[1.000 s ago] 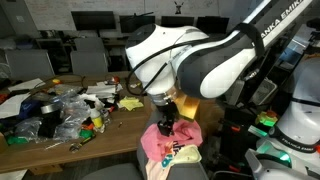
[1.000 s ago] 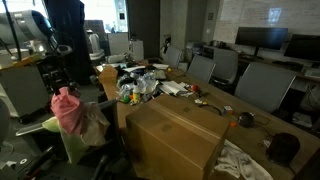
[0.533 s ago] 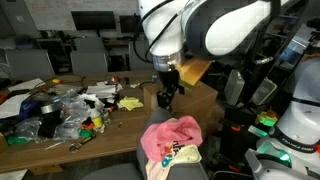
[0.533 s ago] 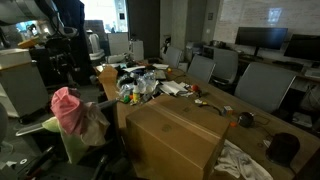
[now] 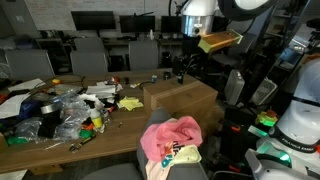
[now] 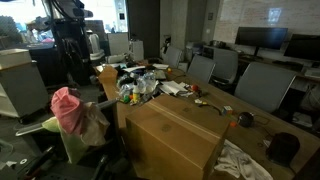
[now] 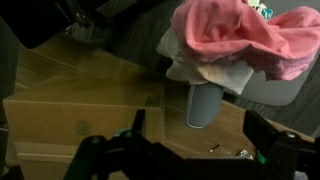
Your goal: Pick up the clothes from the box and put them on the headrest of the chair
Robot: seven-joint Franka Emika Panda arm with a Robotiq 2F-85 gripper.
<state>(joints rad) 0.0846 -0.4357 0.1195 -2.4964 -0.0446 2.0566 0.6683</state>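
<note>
Jaws first: your gripper [image 7: 185,160] stood wide open with nothing between the jaws. The dark fingers [image 7: 100,155] sat at 6 o'clock in the wrist view. In an exterior view the gripper [image 5: 181,72] hung above the far edge of the box [image 5: 185,98], clear of it.

The clothes [image 7: 240,35] lay at 1 o'clock in the wrist view, bunched on the headrest [image 7: 200,105]. The pink piece was on top and a white one underneath. In one exterior view the clothes were draped over the top of the chair [image 6: 97,125], at 6 o'clock from the gripper, with the box between them. The printed piece peeked out below the pink.

For labels, there was a small round mark on the box at 8 o'clock in the wrist view, too blurred to read. The writing on the whiteboard [image 6: 268,14] was too small to read.

Around you, the table [image 5: 125,118] ran out at 9 o'clock from the box. It was heaped with clear bags [image 5: 65,108], with a yellow scrap [image 5: 130,103] near the box. Beyond it stood grey office chairs [image 5: 88,55] and dark monitors [image 5: 92,20]. A white machine base [image 5: 295,120] with green lights stood at 3 o'clock from the clothes. A white cloth [image 6: 240,160] lay by the box's lower corner.
</note>
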